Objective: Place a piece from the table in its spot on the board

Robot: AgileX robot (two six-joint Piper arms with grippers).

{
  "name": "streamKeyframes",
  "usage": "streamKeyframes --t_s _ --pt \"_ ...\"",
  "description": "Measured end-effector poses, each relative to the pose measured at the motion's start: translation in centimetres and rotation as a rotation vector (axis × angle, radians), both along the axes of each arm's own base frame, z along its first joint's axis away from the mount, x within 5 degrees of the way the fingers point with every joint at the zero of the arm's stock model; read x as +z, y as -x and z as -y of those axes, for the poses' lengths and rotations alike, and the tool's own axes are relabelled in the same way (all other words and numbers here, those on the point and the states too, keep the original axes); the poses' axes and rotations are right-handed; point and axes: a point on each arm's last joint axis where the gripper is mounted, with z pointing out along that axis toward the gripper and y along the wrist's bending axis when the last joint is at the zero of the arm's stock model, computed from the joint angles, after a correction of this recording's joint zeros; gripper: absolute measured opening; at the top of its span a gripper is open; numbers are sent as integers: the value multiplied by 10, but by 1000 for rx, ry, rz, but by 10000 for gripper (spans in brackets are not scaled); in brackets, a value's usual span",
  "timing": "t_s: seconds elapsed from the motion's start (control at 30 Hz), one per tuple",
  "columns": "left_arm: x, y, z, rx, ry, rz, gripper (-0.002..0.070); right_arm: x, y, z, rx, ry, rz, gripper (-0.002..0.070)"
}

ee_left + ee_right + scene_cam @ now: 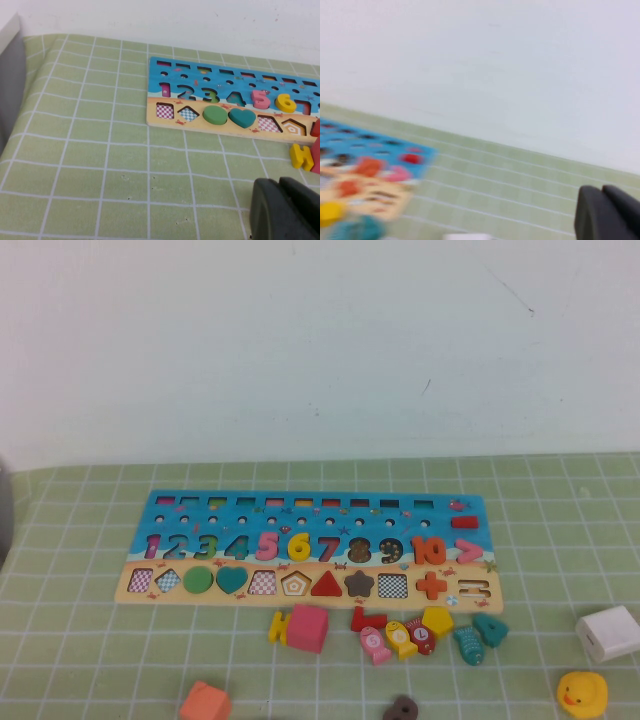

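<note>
The board (300,548) is lying flat on the green checked cloth (90,640), and the yellow 6 piece (298,548) is sitting in its slot between the pink 5 and the 7. The left gripper (286,207) and right gripper (610,212) are showing only in their own wrist views, fingers pressed together, holding nothing.

Loose blocks (400,636) crowding board's (140,586) near edge
</note>
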Motion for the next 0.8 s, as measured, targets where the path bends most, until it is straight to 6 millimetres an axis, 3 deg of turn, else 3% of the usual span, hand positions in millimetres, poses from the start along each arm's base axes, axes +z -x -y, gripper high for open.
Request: streamKeyframes --t_s 0.13,0.27,0.8 --pt "0 0 0 0 0 0 -1 -15 5 9 -145 0 27 -1" --pt "0 0 0 0 0 0 -1 -15 6 13 -207 -1 35 -1" --pt "0 0 0 0 0 0 -1 -30 9 8 -139 -183 -116 -1"
